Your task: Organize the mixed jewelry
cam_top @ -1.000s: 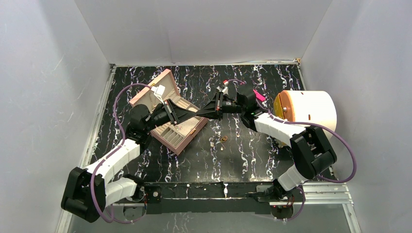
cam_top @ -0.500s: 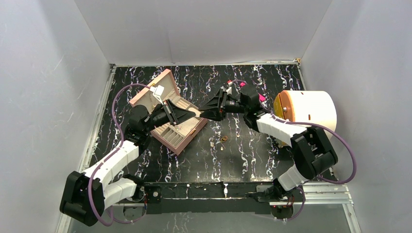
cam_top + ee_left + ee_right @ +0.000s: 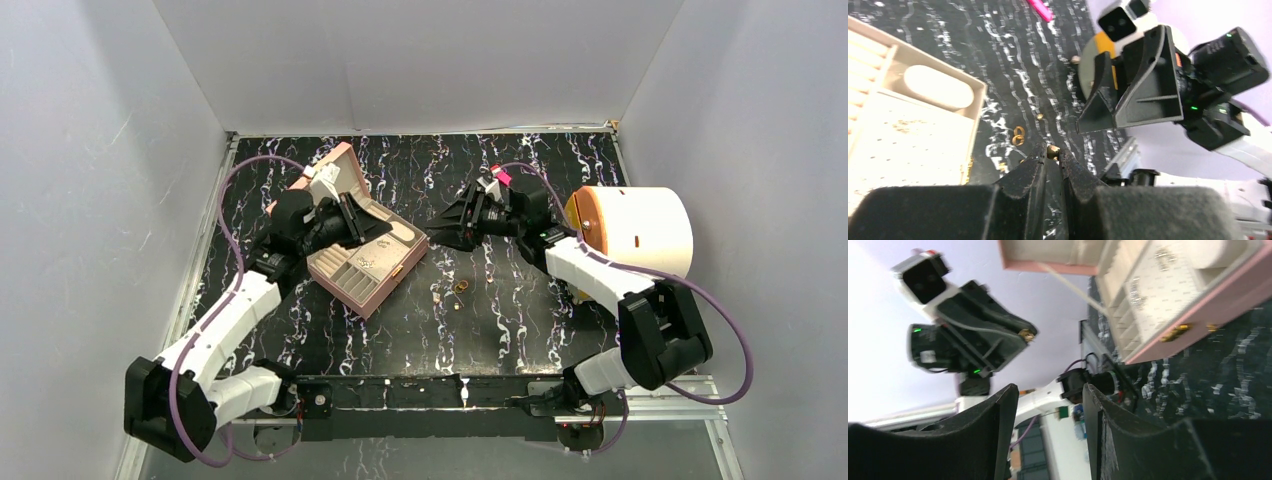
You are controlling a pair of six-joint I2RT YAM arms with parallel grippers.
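My left gripper (image 3: 1052, 148) is shut on a tiny gold piece (image 3: 1051, 152) pinched at its fingertips. In the top view it (image 3: 383, 231) hangs over the open pink jewelry box (image 3: 372, 284). My right gripper (image 3: 1048, 390) is open and holds nothing; it (image 3: 442, 232) sits a little right of the box, facing the left gripper. More of the mixed jewelry lies on the black marbled table: gold rings (image 3: 461, 288) (image 3: 1018, 135) and small studs (image 3: 455, 305). Several small pieces rest in the box's tray (image 3: 1162, 255).
A large white drum with an orange-brown face (image 3: 635, 235) lies on its side at the right. A bright pink bar (image 3: 1039, 9) lies on the far part of the table. White walls close in the table on three sides.
The grippers met tip to tip over the table. The right one opened and drew back right. The left one pulled back over the box, still shut on the gold piece.
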